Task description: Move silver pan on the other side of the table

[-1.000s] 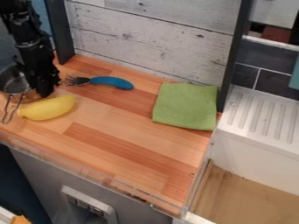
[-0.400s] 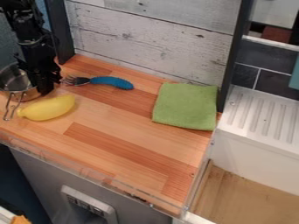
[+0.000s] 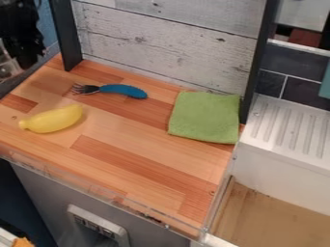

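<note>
At the upper left edge of the camera view, the black gripper [image 3: 26,50] is off the table, above the wooden surface's back left edge. The silver pan [image 3: 7,67] is beside it, cut off by the view's left edge, with only a shiny part showing. The gripper is shut on the pan, which is up off the wooden table [image 3: 129,144]. The pan's handle is hidden or out of view.
A yellow banana-like toy [image 3: 53,119] lies at the table's left. Behind it is a blue-handled fork [image 3: 119,90]. A green cloth [image 3: 205,117] lies at the back right, near a dark post and the white ridged drainboard [image 3: 290,128].
My gripper and the pan have gone up, away from their place behind the yellow toy, and the table's left corner is now uncovered.
</note>
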You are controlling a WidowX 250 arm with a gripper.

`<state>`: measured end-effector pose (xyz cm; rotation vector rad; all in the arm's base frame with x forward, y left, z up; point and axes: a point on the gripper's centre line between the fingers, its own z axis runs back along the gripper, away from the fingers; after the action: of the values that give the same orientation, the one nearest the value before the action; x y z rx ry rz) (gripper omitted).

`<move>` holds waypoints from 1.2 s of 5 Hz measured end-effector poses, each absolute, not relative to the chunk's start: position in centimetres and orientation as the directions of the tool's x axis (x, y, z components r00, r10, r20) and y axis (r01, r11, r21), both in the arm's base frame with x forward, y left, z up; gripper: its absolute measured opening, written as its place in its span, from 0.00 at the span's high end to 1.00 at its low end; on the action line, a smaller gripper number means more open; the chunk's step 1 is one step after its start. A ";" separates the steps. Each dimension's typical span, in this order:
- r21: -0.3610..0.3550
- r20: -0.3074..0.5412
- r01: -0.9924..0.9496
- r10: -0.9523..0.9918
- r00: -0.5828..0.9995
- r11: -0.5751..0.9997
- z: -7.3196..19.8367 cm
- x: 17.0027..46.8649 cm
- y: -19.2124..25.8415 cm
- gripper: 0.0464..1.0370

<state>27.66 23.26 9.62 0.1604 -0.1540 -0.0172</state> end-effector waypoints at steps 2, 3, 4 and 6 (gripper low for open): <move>0.117 0.209 0.188 -0.209 0.955 0.975 13.1 26.4 14.2 0.97; 0.089 0.187 0.284 -0.296 0.937 0.955 12.1 25.0 9.3 0.97; 0.089 0.166 0.364 -0.374 0.912 0.927 11.1 23.9 4.2 0.97; 0.094 0.095 0.526 -0.533 0.841 0.845 7.0 23.2 -2.2 0.97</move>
<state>23.15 -2.17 6.98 0.0653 -0.1195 -0.5601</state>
